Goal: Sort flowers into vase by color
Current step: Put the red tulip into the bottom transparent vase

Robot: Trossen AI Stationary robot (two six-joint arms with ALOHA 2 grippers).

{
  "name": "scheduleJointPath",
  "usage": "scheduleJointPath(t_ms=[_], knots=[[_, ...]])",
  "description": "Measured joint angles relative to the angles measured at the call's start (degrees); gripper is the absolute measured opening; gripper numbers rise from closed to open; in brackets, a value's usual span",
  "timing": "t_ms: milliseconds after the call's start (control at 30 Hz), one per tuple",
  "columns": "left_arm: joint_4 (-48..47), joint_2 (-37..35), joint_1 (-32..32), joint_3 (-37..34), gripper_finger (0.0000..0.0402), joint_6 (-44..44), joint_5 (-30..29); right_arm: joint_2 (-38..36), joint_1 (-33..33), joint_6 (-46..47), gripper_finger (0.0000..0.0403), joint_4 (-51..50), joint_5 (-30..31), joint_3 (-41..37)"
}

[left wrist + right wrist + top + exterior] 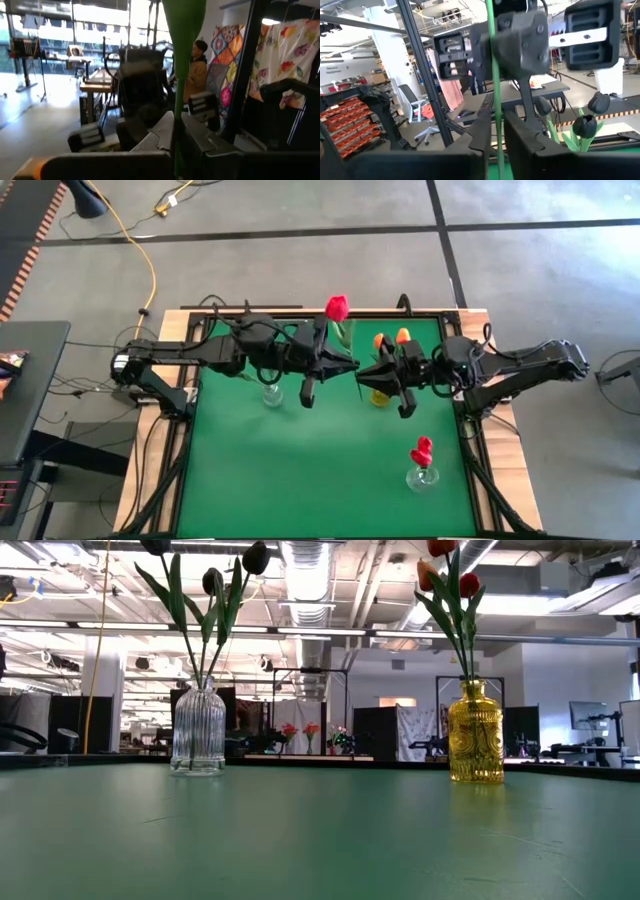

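- Two grippers are meeting above the middle of the table's far half, and you are seeing a handover: the left gripper [345,366] and the right gripper [368,370] are facing each other nearly tip to tip.
- Both wrist views are showing dark fingers around a thin green stem, but only the left gripper is clamped on the red tulip [337,308]; the right one is slightly open.
- That tulip's stem is running roughly crosswise to the two arms, with the head lying beyond the grippers toward the table's far edge; the coming move is turning on the right gripper closing on the stem.
- Your right arm is sitting nearer the clear round vase [423,477] with red flowers [422,450], near the table's front right, so I judge that arm should be carrying the tulip there.
- Below the right gripper, the yellow vase [475,735] is holding orange tulips [391,338], and the low view is showing one red head among them.
- Below the left arm, the clear ribbed vase [198,728] is holding black tulips [255,557].
- Underneath, the green table mat [300,470] is lying flat; beyond it an open workshop is showing, with a person [196,70] standing far off.
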Motion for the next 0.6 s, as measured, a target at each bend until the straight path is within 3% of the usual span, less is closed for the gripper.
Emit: scheduleJointPath(t_ms=[367,600], knots=[[-6.7,0.0,0.4,0.0,0.0,0.0,-0.5,0.4,-2.6,0.8,0.0175,-1.4,-0.3,0.0],[-8.7,0.0,0.8,0.0,0.0,-0.3,-1.2,0.9,-3.4,2.2,0.0198,-4.1,-2.5,0.0]])
